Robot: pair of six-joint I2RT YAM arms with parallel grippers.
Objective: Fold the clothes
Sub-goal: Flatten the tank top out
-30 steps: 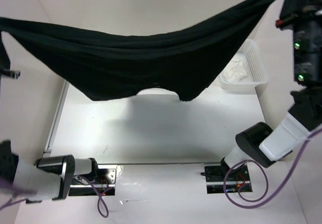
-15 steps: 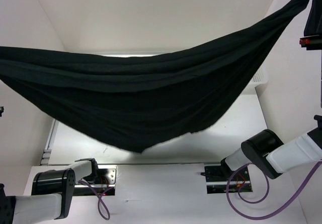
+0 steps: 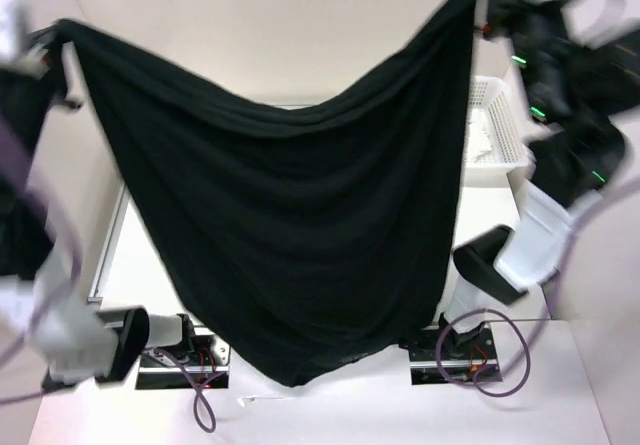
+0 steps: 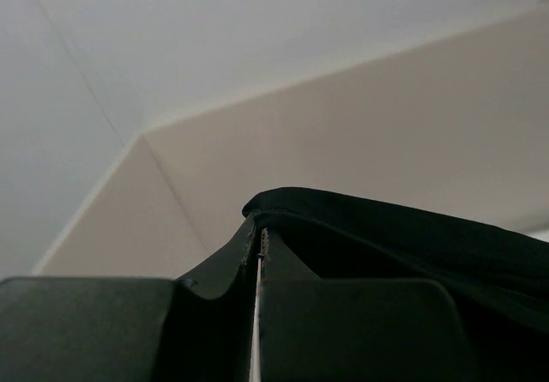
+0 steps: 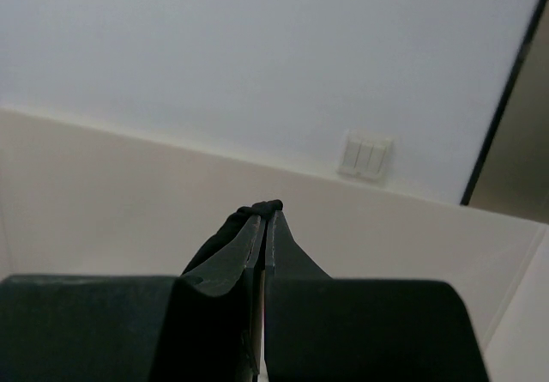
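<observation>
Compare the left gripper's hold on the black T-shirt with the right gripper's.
In the wrist views, a broad fold of the T-shirt runs right from the left gripper, while only a small nub shows at the tips of the right gripper. From above, the left gripper's corner sits at the picture's left edge, the right gripper's higher, at the top. Shared: both pairs of jaws are shut on the shirt, which hangs spread between them.
</observation>
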